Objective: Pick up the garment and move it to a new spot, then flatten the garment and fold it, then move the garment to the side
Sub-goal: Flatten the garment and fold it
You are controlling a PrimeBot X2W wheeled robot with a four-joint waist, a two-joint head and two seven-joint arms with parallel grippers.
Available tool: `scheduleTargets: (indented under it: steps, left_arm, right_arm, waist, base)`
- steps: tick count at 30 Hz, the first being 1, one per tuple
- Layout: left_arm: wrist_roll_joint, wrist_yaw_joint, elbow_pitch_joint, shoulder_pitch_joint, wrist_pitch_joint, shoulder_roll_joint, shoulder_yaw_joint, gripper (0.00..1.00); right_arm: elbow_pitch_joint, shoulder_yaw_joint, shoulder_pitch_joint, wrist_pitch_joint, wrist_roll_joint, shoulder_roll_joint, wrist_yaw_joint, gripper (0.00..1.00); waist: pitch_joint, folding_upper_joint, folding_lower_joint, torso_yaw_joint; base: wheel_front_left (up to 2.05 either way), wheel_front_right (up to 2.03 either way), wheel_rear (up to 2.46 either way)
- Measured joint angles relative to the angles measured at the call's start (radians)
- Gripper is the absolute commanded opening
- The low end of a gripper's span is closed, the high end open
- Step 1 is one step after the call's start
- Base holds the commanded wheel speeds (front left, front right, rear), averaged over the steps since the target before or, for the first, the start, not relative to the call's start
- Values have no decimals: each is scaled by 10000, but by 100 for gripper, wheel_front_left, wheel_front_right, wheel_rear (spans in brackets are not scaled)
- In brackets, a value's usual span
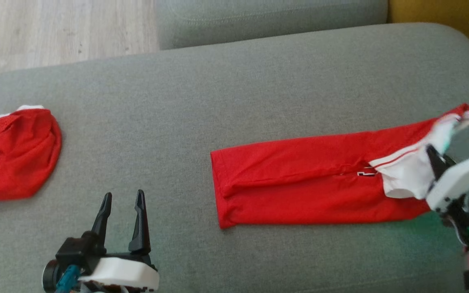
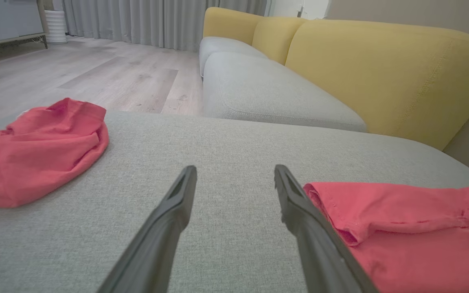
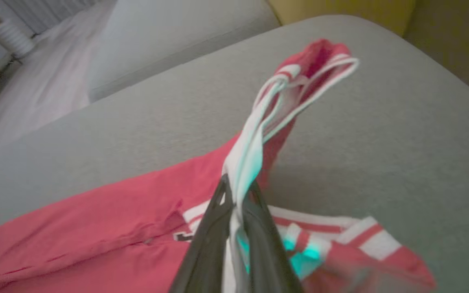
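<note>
The garment (image 1: 299, 183) is red with a white striped collar end and lies as a long folded strip on the grey cushion (image 1: 218, 101). My right gripper (image 1: 434, 156) is shut on its white and red end at the right and holds that end lifted off the cushion. In the right wrist view the pinched fabric (image 3: 283, 106) rises above the closed fingertips of that gripper (image 3: 236, 189). My left gripper (image 1: 123, 194) stands open over bare cushion at the lower left, left of the garment's (image 2: 401, 228) near end. Nothing lies between its fingers (image 2: 177, 211).
A second red garment (image 1: 14, 158) lies crumpled at the cushion's left edge. Another grey seat cushion (image 2: 267, 89) and a yellow backrest (image 2: 381, 69) lie beyond. Wooden floor (image 1: 55, 28) shows at the upper left.
</note>
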Motion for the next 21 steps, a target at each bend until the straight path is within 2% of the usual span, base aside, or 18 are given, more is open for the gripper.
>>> scheduleTargets:
  steps: [5,10,14,21]
  left_arm:
    - [-15,0,40,2,-4,8,19,100]
    - [-17,-2,48,3,-4,17,33,100]
    - [-19,-2,46,2,-4,31,33,100]
    - [-17,-84,88,-57,-2,2,-105,100]
  right_arm:
    - [-1751,1093,256,629,683,337,0,0]
    - [-2435,2382,549,986,1206,974,0,0]
    - [-2370,3425,531,978,1570,1298,0,0]
    - [-867,4801,138,230,2253,1336,-2,0]
  waist:
    - [-272,0,-1,151]
    - [-306,0,-1,469]
    - [-212,0,-1,762]
    - [-49,0,0,1465]
  base:
    - [0,0,0]
    - [0,0,0]
    - [0,0,0]
    - [0,0,0]
